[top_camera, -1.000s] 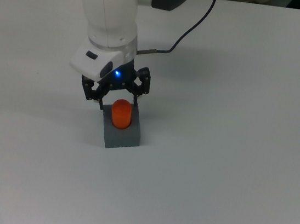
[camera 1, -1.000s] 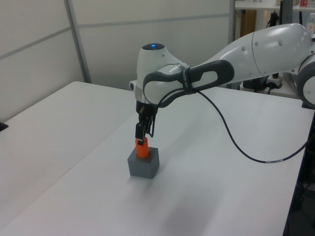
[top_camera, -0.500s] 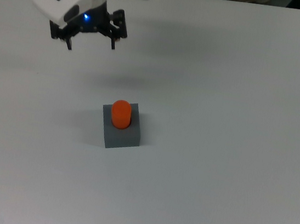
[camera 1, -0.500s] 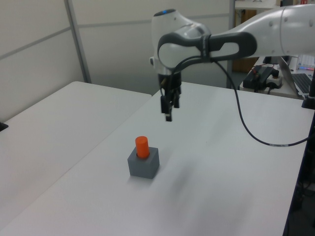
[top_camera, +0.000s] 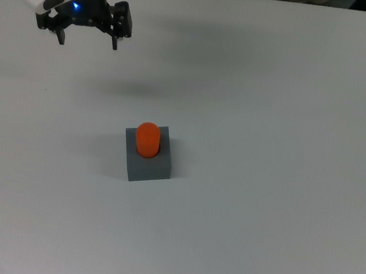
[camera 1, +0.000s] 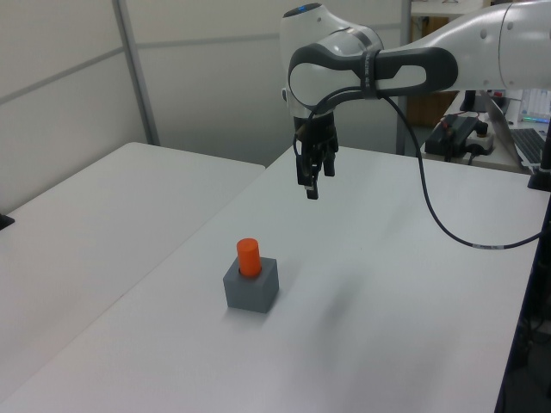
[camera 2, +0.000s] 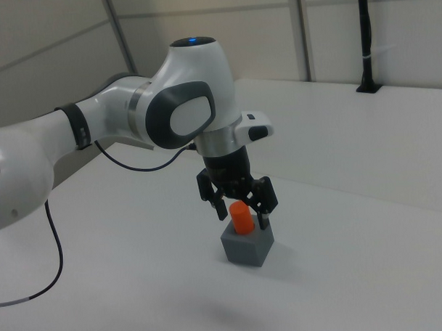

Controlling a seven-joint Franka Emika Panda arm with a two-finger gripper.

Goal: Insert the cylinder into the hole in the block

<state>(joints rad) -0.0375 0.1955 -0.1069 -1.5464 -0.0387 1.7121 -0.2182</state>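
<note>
1. Change over the last second: the gripper [top_camera: 87, 33] was down around the cylinder [top_camera: 147, 139], then let go and lifted. It now hangs high and well apart from the cylinder, towards the top view's upper left, a little further out than half a second ago.

2. Gripper state: fingers spread, nothing between them. Seen clearly in the top view and in the right view [camera 2: 239, 210].

3. Cylinder position: upright in the hole in the top of the block [top_camera: 149, 161], its orange upper part standing proud of the block's top face. Unmoved across the last second. From the gripper it lies below and well off, towards the top view's lower right; in the left view [camera 1: 249, 257] it sits below and to the left view's left of the fingers.

4. Judgement: the insertion looks done. How deep the cylinder is seated cannot be read from these pictures.

5. Room for moving: the table [top_camera: 286, 123] is bare all round the block, which stands far from every table edge in view. A black cable [camera 1: 435, 225] trails from the arm, behind the gripper and away from the block. The retreat path looks free.
</note>
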